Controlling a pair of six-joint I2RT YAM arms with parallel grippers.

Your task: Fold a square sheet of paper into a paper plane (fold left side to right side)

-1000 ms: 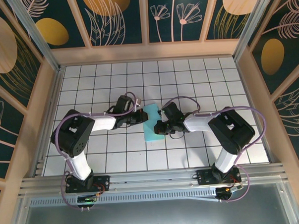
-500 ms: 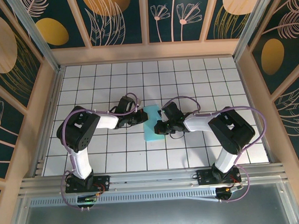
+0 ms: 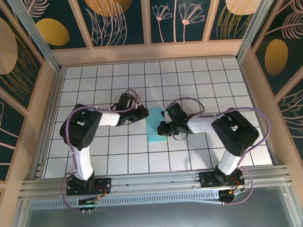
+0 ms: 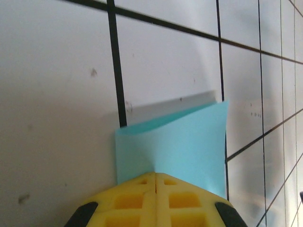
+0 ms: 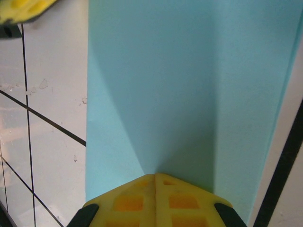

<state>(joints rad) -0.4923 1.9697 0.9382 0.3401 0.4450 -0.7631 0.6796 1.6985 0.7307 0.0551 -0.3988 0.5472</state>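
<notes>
The left gripper (image 4: 155,176) and right gripper (image 5: 155,176), both closed on nothing, press the teal paper sheet (image 5: 189,94) under their tips; pressing evenly along the crease seems best.

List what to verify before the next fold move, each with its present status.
1. The left hand is shut, tip on the square sheet of paper: ok.
2. The right hand is shut, tip on the sheet: ok.
3. Sheet lies on the table between both hands: ok.
4. Sheet flat: not ok; in the left wrist view its far edge looks lifted, with a shadow beneath.
5. Folded edges aligned: cannot tell.
6. Sheet pinched or merely pressed: cannot tell.
</notes>
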